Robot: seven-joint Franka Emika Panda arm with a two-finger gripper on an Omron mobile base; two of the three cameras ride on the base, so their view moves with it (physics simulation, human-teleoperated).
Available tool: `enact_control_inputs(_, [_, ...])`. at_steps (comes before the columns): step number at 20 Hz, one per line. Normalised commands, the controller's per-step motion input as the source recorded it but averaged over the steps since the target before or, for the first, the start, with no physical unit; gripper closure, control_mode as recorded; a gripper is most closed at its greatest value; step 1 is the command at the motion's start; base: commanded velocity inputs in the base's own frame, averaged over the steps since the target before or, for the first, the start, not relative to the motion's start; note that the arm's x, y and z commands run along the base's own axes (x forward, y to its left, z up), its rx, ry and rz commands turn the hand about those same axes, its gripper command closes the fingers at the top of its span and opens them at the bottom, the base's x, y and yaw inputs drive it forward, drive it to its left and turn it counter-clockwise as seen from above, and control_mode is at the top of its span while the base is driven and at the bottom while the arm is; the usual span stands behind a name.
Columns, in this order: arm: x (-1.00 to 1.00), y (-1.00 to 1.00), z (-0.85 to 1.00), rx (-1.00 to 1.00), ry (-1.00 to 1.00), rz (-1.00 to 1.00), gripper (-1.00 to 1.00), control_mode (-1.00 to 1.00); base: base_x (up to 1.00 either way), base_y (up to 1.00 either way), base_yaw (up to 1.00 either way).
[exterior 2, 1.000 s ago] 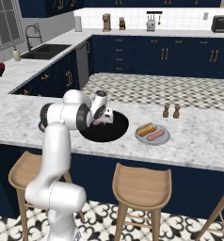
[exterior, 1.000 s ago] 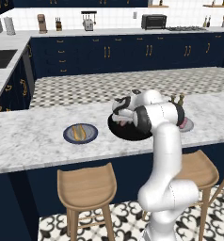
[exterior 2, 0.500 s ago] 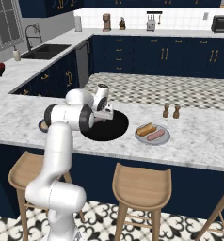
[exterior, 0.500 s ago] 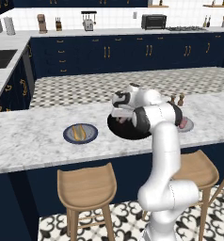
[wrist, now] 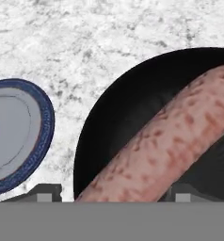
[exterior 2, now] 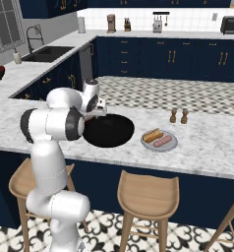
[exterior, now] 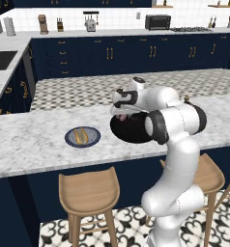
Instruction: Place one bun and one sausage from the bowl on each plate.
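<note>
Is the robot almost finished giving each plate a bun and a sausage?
Nearly. The pale grey plate already has a bun and a sausage. The navy-rimmed plate has only a bun. The last sausage is between the jaws over the black bowl, not yet on that plate.

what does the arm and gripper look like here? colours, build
White arm of rounded glossy links, with dark grey bands at the joints. No loose cables or markings can be made out. The gripper sits on a white hand with dark trim; in the hand view its finger tips are small, dark grey and blocky.
</note>
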Motion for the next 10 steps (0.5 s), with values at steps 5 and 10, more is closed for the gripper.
enact_control_inputs(5, [-0.47,1.0,0.14,-0.12,-0.17,0.24,1.0,-1.0,0.0,0.0,0.0])
enact_control_inputs(10, [-0.01,1.0,0.07,-0.06,-0.08,0.19,1.0,-1.0,0.0,0.0,0.0])
